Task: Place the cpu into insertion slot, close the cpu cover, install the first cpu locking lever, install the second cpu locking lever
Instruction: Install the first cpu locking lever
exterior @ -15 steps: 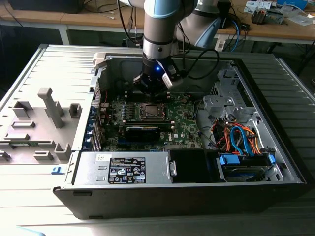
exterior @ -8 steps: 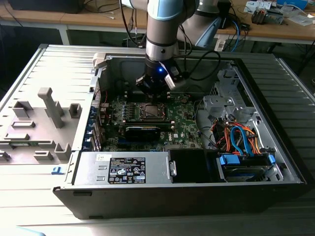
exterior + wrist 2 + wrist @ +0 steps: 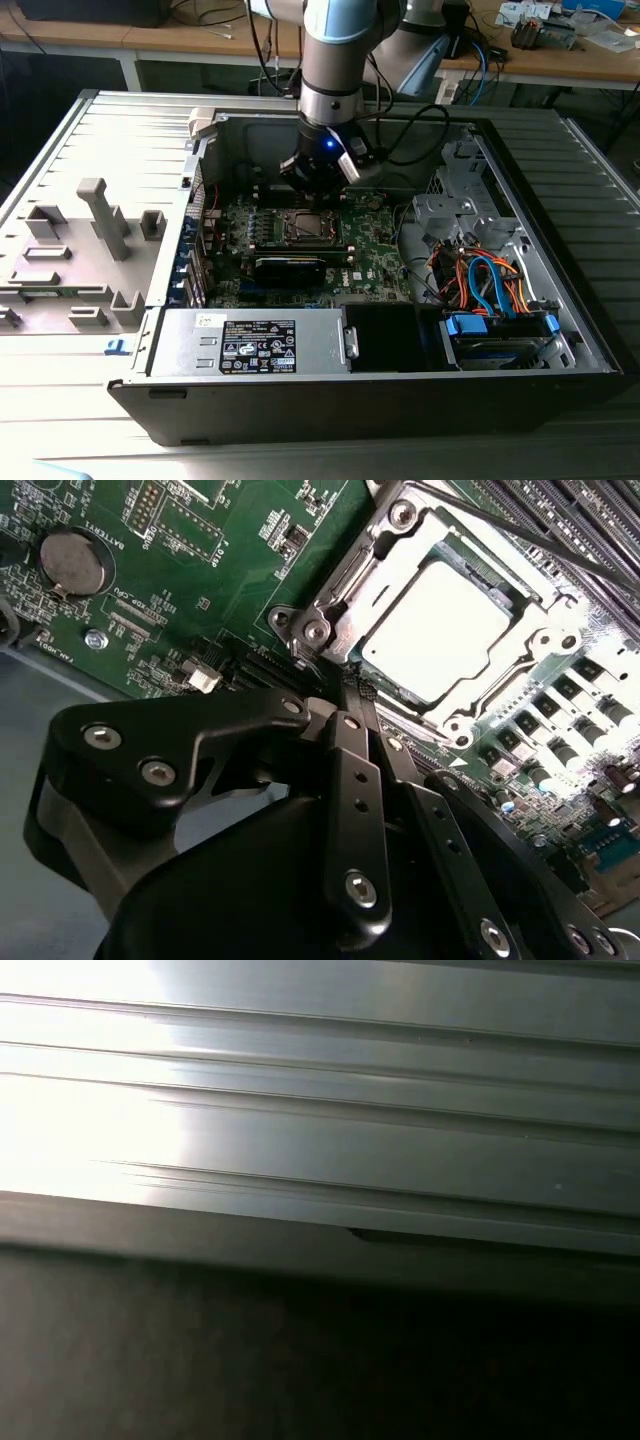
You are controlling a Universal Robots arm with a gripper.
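The cpu [image 3: 435, 630], a pale silver square, lies in the insertion slot [image 3: 305, 226] on the green board. Over its edges lies the cpu cover [image 3: 372, 592], a silvery frame, flat and down. A thin dark lever rod [image 3: 520, 530] runs along the socket's far side. My gripper [image 3: 352, 692] has its black fingers [image 3: 345, 770] pressed together, and their tips sit at the socket's corner by a bolt [image 3: 316, 631]. I see nothing held between them. In the exterior view the gripper [image 3: 316, 188] hangs low just behind the socket.
Long black memory slots [image 3: 570, 520] flank the socket, and a coin battery [image 3: 72, 562] sits on the board. A black card [image 3: 290, 265], the power supply [image 3: 250, 340] and coloured cables [image 3: 490, 280] fill the case front. The first wrist view faces a ribbed grey panel [image 3: 400, 1110].
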